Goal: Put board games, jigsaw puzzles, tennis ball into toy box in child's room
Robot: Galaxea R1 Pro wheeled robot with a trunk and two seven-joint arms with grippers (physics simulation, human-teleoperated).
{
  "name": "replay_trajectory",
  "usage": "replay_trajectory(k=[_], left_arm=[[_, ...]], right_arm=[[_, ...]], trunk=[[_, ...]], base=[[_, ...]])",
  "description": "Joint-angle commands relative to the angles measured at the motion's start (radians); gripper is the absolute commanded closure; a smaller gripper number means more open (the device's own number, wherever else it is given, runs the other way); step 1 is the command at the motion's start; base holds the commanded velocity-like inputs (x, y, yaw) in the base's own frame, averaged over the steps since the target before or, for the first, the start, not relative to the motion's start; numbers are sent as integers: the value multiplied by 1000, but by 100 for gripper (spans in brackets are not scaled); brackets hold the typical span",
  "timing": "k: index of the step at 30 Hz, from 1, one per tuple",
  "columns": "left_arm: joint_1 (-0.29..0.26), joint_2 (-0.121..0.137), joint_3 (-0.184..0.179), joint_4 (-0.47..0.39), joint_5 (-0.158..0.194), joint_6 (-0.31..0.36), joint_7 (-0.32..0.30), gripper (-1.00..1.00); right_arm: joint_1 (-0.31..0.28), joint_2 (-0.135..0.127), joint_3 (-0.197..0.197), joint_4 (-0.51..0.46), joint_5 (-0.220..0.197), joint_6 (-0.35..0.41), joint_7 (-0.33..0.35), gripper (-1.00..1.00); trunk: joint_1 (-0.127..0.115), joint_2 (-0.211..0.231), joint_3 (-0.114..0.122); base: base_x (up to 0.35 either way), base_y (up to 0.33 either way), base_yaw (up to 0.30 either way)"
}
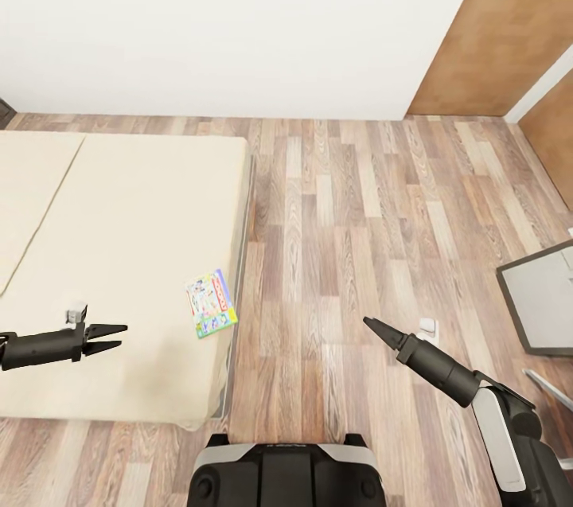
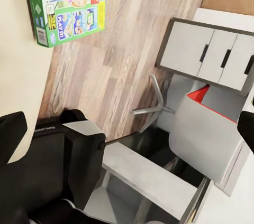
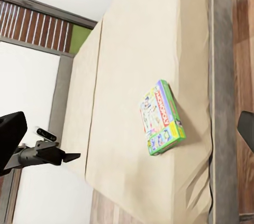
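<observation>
Both empty: left gripper (image 1: pixel 111 337) parted above bed (image 1: pixel 119 252), right gripper (image 1: pixel 374 325) open.

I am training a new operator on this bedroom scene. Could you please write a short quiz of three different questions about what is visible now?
1. True or false: the board game lies on the wooden floor.
2. Near which edge of the bed is it: A) the floor-side edge, B) the wall-side edge?
3. Are the fingers of the left gripper open or shut?

Key: 1 false, it lies on the bed; 2 A; 3 open.
</observation>
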Motion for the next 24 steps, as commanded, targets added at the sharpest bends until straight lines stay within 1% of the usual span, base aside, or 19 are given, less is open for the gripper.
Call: replay_trajectory(k=[1,24], left_arm=[[-1,0,8,2,-10,11,-5,-100],[-1,0,8,2,-10,11,-4,-100]], right_arm=[[0,0,-1,0,-4,7,1,-100],[0,1,-1,0,-4,-2,1,-100]], trunk=[[1,-2,0],[1,-2,38]], base=[[0,0,0],[0,0,0]])
